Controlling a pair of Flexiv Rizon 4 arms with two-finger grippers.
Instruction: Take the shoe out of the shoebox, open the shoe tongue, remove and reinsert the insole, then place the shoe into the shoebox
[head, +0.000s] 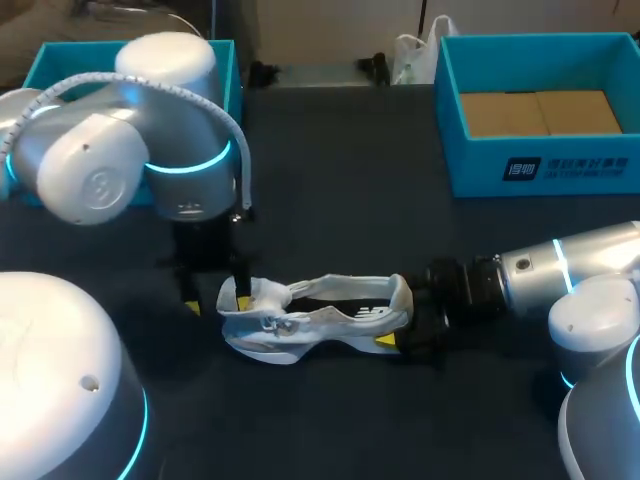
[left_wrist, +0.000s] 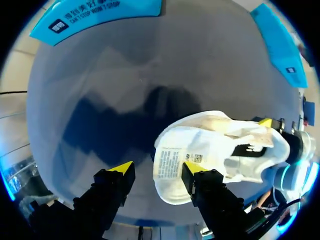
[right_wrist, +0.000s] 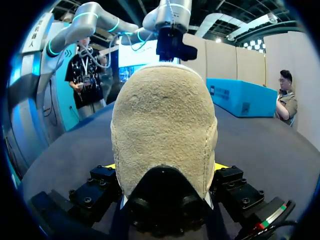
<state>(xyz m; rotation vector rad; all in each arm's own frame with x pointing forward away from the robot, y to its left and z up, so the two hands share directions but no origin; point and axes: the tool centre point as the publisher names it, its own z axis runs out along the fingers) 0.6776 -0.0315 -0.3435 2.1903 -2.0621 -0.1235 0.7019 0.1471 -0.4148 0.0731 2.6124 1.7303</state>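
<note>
A white shoe (head: 310, 315) stands on its sole in the middle of the dark table, heel toward my right arm. My right gripper (head: 405, 318) is shut on the heel. In the right wrist view the beige heel (right_wrist: 162, 125) fills the space between its fingers, touching both. My left gripper (head: 217, 303) hangs over the toe end. In the left wrist view it (left_wrist: 157, 169) stands open, and the raised tongue (left_wrist: 170, 162) with its label rests against one finger (left_wrist: 192, 170). The other finger (left_wrist: 122, 170) is over bare table. The insole is visible.
An open blue shoebox (head: 540, 160) with a cardboard floor stands at the back right. A second blue box part (head: 50, 65) sits at the back left, partly behind my left arm. A white bag (head: 415, 55) lies at the far edge.
</note>
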